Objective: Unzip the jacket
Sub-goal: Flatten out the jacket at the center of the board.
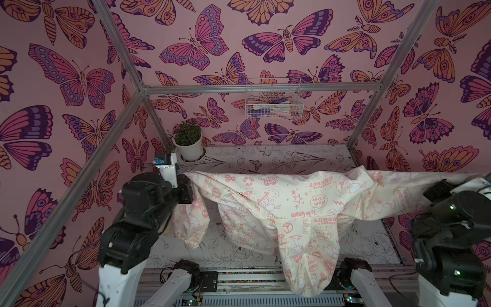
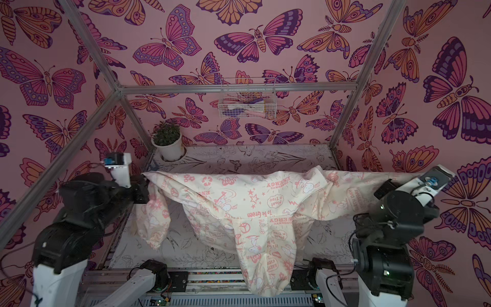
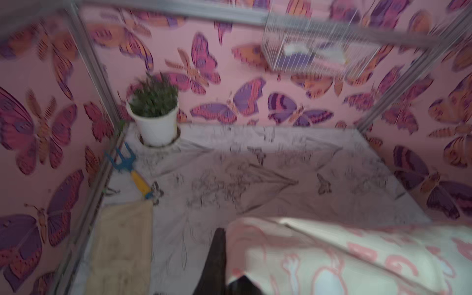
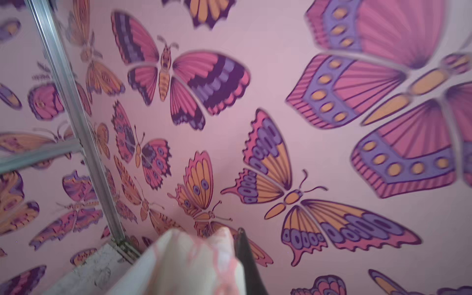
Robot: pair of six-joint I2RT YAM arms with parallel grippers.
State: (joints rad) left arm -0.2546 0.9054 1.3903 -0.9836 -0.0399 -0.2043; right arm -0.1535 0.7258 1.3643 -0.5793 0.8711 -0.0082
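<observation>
Both the left gripper (image 1: pixel 189 183) and the right gripper (image 2: pixel 390 187) are clamped on the jacket (image 1: pixel 279 210), holding it stretched above the table (image 1: pixel 265 159); with no zipper showing, it probably needs laying down zipper-up next.

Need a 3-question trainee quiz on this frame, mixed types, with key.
1. True or false: the jacket lies flat on the table.
2. How many pincers grip the jacket? A) none B) one C) two
3. Fill in: the potted plant stands at the table's far ___ corner.
Key: 1 false, it hangs stretched in the air; 2 C, left pincer and right pincer; 3 left.
</observation>
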